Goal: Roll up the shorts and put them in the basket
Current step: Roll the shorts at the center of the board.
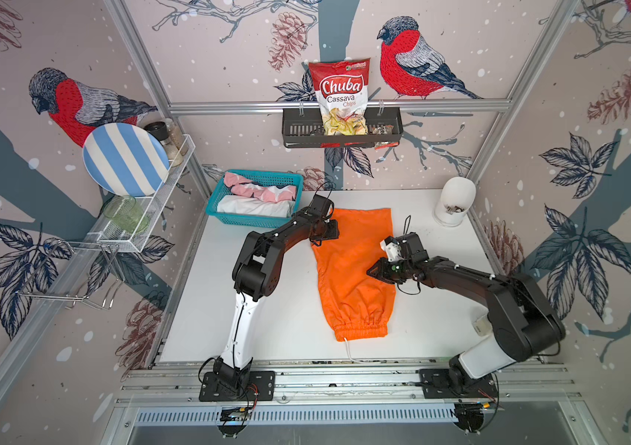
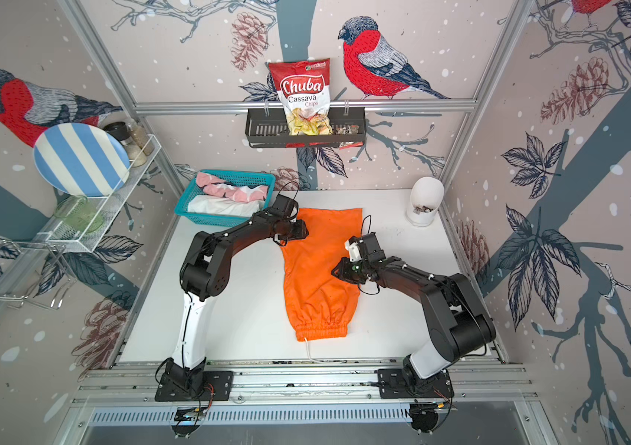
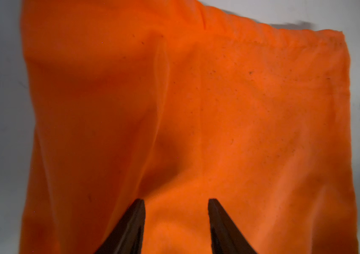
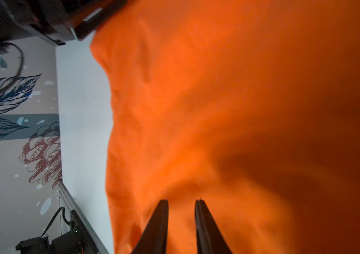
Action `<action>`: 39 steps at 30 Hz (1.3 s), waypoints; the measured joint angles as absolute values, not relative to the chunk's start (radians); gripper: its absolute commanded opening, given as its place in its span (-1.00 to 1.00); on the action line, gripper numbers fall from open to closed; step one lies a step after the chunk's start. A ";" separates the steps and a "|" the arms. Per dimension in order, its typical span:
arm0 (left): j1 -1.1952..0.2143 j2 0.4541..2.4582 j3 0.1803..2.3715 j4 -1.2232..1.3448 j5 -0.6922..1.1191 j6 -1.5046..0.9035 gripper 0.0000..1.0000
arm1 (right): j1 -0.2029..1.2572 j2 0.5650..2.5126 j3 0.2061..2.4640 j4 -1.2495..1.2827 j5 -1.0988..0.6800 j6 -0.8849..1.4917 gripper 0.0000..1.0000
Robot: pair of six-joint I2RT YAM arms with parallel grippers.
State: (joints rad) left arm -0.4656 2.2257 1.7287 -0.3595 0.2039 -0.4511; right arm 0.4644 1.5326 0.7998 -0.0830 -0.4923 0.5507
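Orange shorts (image 1: 352,269) are found flat on the counter (image 1: 290,308). Left pincer (image 3: 175,200) is released above the cloth. Right pincer (image 4: 181,200) stands narrow; a grip cannot be told. One end should be seized level and rolled tightly.

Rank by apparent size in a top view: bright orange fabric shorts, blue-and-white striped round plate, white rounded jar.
1. orange shorts
2. striped plate, mounted higher, so nearness to the camera may flatter it
3. white jar, clearly smallest
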 measured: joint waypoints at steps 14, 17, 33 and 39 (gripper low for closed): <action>-0.714 1.703 1.237 -0.377 0.179 -0.494 0.05 | 0.691 1.097 0.632 -0.486 -0.444 0.544 -0.51; -0.733 1.657 1.157 -0.378 0.166 -0.527 0.05 | 0.729 1.091 0.559 -0.469 -0.472 0.581 -0.56; -0.743 1.485 0.971 -0.411 0.125 -0.574 -0.02 | 0.755 1.540 0.546 0.154 -0.585 0.788 -0.81; -0.743 1.389 0.850 -0.461 0.076 -0.629 0.20 | 0.725 1.541 0.628 0.190 -0.548 0.810 -0.79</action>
